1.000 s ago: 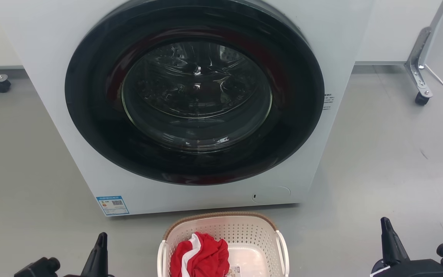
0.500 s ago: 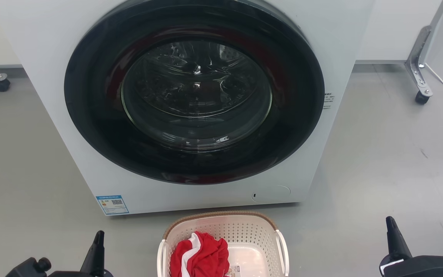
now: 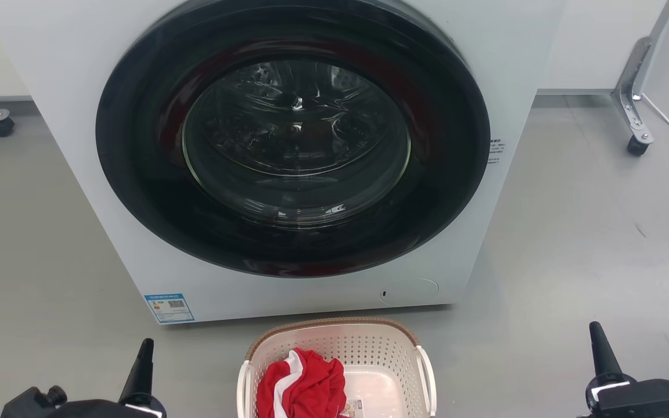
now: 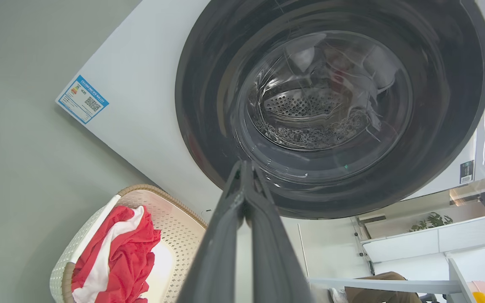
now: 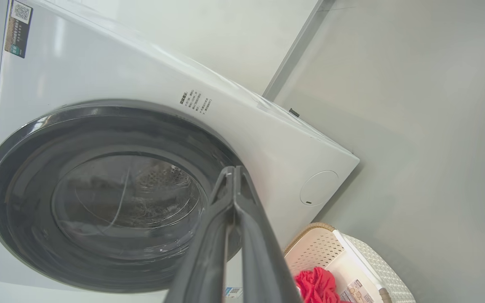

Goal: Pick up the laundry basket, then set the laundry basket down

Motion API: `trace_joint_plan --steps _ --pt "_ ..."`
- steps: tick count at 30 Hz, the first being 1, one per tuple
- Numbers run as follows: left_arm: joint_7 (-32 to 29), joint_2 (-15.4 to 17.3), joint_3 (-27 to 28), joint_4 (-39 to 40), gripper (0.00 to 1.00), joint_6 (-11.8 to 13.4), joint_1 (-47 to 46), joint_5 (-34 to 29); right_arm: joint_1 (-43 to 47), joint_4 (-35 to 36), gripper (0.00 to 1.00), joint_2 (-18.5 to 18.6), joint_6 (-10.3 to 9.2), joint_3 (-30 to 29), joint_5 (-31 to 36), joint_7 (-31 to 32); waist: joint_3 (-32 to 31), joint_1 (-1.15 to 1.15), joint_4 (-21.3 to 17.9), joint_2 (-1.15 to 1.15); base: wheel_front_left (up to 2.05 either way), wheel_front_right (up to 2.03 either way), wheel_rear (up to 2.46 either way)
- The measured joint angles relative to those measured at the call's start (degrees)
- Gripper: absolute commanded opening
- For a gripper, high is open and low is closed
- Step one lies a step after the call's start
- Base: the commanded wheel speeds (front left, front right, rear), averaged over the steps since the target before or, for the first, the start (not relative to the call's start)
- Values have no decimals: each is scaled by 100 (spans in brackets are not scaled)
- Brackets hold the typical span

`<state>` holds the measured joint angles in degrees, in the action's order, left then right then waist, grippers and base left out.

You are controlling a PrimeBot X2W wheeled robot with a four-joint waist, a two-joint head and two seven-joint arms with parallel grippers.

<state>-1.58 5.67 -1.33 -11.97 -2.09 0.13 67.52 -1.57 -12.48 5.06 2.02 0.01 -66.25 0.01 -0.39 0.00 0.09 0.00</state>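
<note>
Laundry basket sits on the floor before the washing machine, holding red cloth. From the head view, left tool and right tool have edged outward. Left wrist view: tool closed, empty, basket lower left. Right wrist view: tool closed, empty, basket lower right.
</note>
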Motion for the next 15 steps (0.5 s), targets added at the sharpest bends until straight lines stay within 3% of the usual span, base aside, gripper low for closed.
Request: trace_joint_plan --steps 15 --pt "-215 -133 275 -202 0 -198 -157 992 -152 -190 0 -104 204 -322 -1070 260 21 0 -4 0 0 0 0"
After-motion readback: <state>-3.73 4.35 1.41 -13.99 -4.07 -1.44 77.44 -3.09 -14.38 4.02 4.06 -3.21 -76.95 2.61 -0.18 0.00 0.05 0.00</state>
